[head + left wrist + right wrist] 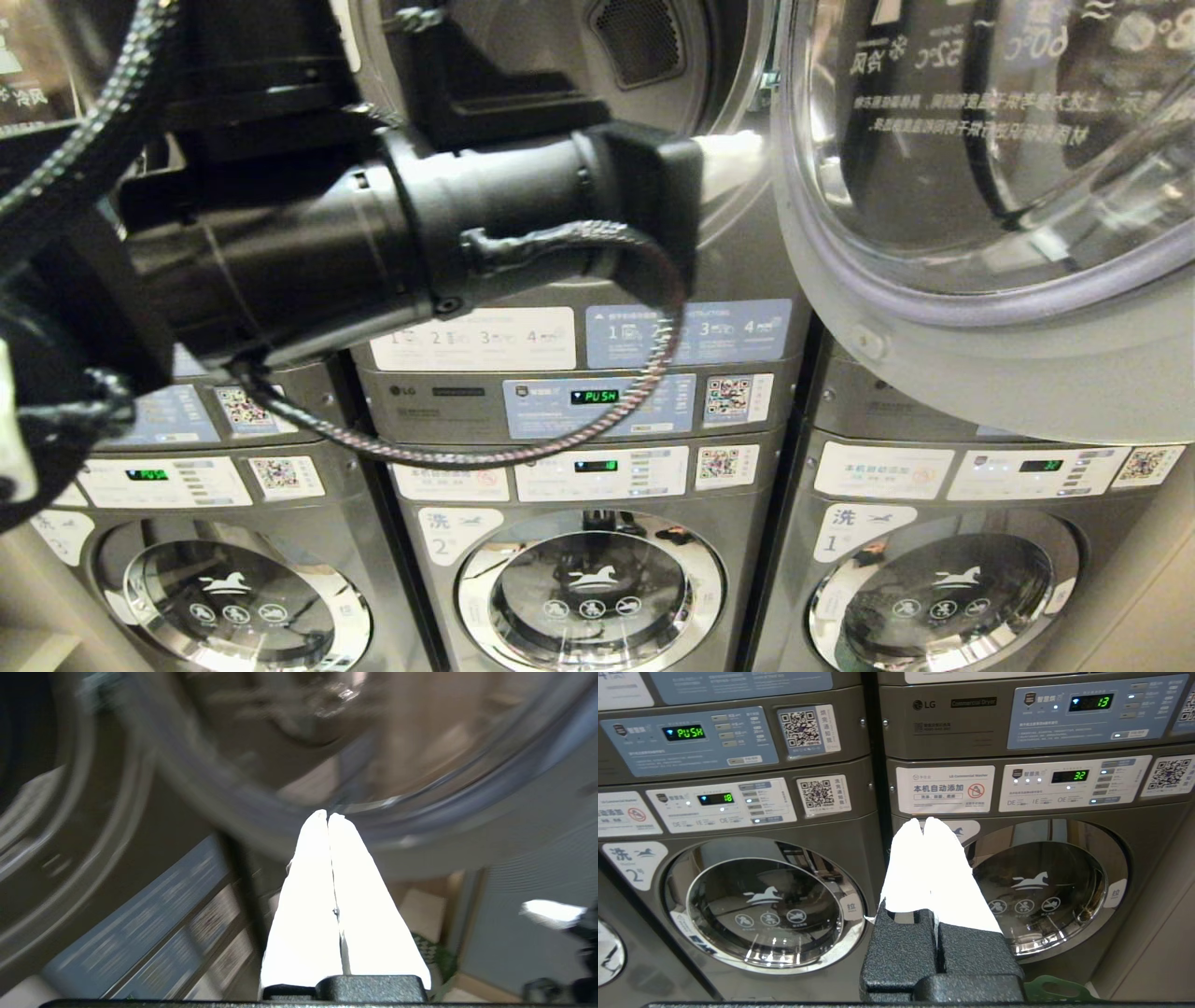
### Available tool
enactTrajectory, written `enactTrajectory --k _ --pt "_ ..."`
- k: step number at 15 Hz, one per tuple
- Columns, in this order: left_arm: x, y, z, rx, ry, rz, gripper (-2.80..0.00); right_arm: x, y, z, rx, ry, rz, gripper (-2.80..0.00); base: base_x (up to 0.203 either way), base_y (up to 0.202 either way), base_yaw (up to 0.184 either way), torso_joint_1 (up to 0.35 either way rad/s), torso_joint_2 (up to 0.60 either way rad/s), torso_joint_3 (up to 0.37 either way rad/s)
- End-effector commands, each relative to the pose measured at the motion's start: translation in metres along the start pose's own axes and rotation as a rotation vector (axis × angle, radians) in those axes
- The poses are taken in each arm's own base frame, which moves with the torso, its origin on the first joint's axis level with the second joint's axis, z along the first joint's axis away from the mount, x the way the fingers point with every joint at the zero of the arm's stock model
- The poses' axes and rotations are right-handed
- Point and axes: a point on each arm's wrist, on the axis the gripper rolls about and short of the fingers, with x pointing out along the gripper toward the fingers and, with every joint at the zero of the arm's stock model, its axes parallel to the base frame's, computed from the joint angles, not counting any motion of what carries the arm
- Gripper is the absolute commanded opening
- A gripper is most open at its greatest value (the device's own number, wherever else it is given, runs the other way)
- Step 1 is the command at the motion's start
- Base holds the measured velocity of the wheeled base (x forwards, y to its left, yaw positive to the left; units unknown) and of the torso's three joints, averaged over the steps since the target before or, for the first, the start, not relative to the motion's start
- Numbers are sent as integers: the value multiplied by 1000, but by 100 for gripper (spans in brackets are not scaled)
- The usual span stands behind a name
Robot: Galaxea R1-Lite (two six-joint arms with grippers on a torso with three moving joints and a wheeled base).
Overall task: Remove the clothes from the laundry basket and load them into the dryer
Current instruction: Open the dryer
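At the dryer (644, 168), left gripper (747, 149) empty.

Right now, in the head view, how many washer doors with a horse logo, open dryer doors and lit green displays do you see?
Washer doors with a horse logo: 3
Open dryer door: 1
Lit green displays: 4
Total: 8

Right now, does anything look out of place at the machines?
Only the dryer door: it hangs wide open. The left gripper, shut and empty, sits at the dryer opening. No spills or damage show.
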Motion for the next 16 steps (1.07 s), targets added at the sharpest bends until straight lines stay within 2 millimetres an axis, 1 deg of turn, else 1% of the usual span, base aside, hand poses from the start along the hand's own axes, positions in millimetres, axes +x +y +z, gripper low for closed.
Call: enactTrajectory --k 1,2,3,4,6,8,10,12,13,14,16 --pt "-42 21 4 13 0 101 -280 1 0 -2 2 7 -2 -280 0 0 0 0 0 0" --pt "-70 32 -3 16 26 171 -280 1 0 -2 2 7 -2 -280 0 0 0 0 0 0" --pt "-94 36 -8 19 43 224 -280 1 0 -2 2 8 -2 -280 0 0 0 0 0 0" --pt "-122 36 -18 19 71 279 -280 1 0 -2 -3 7 0 -280 0 0 0 0 0 0" --pt "-176 22 -35 15 112 356 -280 1 0 -2 -10 7 1 -280 0 0 0 0 0 0" --pt "-229 -1 -55 -11 173 461 -280 1 0 -2 -13 9 3 -280 0 0 0 0 0 0" --pt "-267 -24 -77 -67 241 562 -280 1 0 -2 -13 9 3 -280 0 0 0 0 0 0" --pt "-298 -44 -106 -153 332 662 -280 1 0 -2 -10 8 1 -280 0 0 0 0 0 0" --pt "-309 -53 -129 -191 380 697 -280 1 0 -2 -5 8 0 -280 0 0 0 0 0 0" --pt "-318 -61 -153 -215 413 715 -280 1 0 -2 -1 7 -2 -280 0 0 0 0 0 0" --pt "-324 -66 -193 -251 476 725 -280 1 0 -2 2 7 -2 -280 0 0 0 0 0 0"
